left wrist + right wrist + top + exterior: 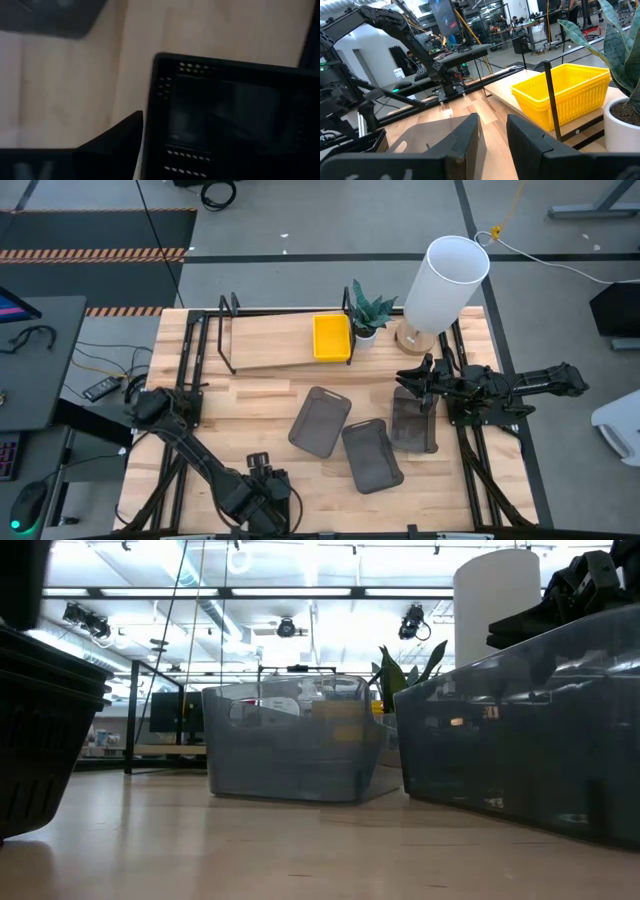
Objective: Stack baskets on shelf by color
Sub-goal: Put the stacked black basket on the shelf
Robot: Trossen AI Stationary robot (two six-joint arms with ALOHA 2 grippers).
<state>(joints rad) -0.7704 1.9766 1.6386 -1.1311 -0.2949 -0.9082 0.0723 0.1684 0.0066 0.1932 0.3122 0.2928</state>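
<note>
A: Yellow baskets (pixel 332 338)?
B: Stacked on the shelf (pixel 265 342).
A: Right gripper (pixel 418 383)?
B: Fingers slightly parted, empty, above one grey basket (pixel 414 422). Left gripper's (pixel 262 480) state: half open, empty

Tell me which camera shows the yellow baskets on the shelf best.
The right wrist view: the yellow baskets sit nested, slotted walls clear, on the shelf. The high view shows only a yellow rectangle from above. The low view has them hidden behind grey baskets; the left wrist view misses them.
</note>
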